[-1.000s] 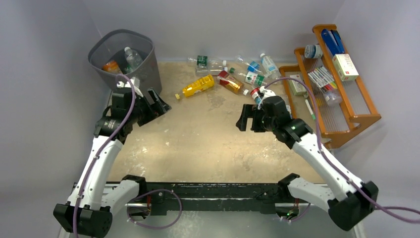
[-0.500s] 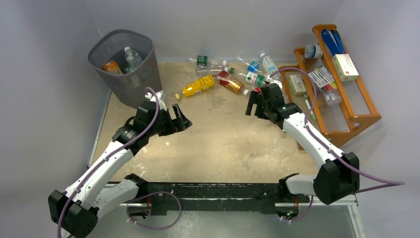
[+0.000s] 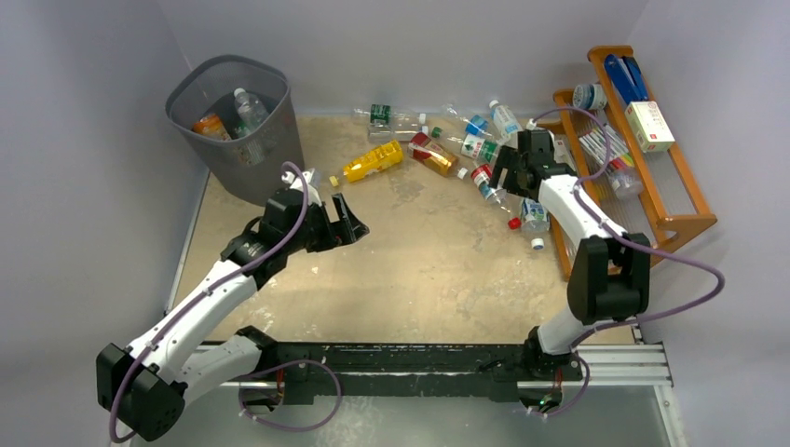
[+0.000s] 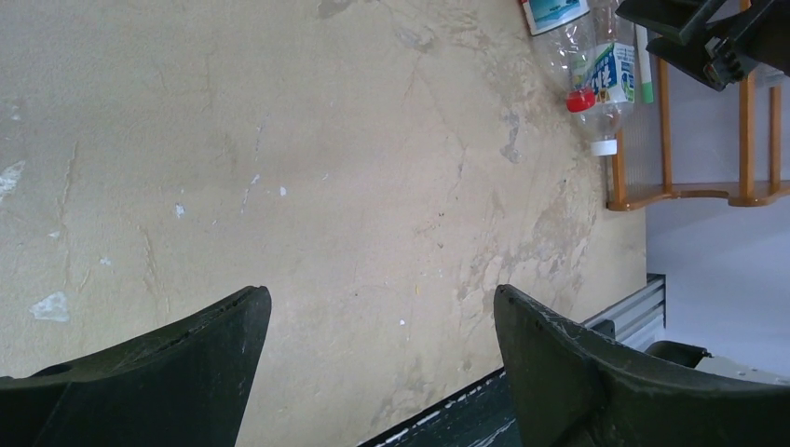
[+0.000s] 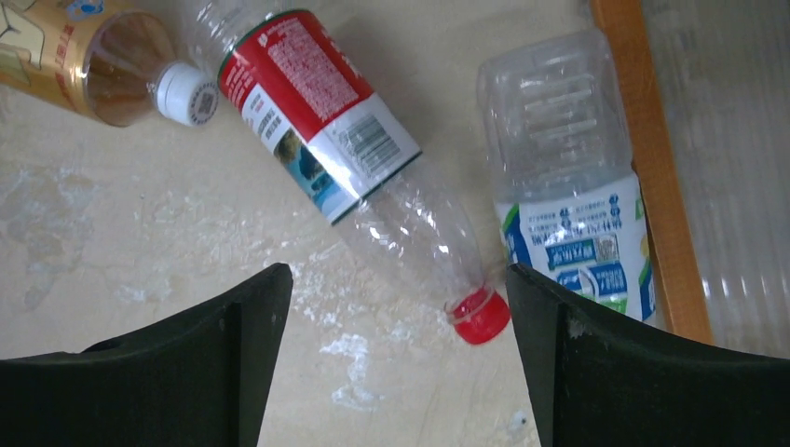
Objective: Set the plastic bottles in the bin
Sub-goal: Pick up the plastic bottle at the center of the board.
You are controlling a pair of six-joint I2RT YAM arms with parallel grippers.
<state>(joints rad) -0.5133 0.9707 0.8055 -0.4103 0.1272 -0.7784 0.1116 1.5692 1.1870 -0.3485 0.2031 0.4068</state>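
Beside orange rack (image 5: pixel 643 140), right gripper (image 5: pixel 399 307) hangs above red-labelled bottle (image 5: pixel 312 102), jaws spread, holding nothing; left gripper (image 4: pixel 382 312) likewise over table (image 4: pixel 326 140).

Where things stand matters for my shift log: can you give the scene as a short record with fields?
bin: far left corner, upright
in bin: at least two bottles
loose on table: a cluster along the far edge, including a yellow bottle, a red-labelled bottle and a blue-labelled bottle beside the wooden rack
left gripper: open, empty, over bare table
right gripper: open, above the red-labelled bottle's neck, gripping nothing
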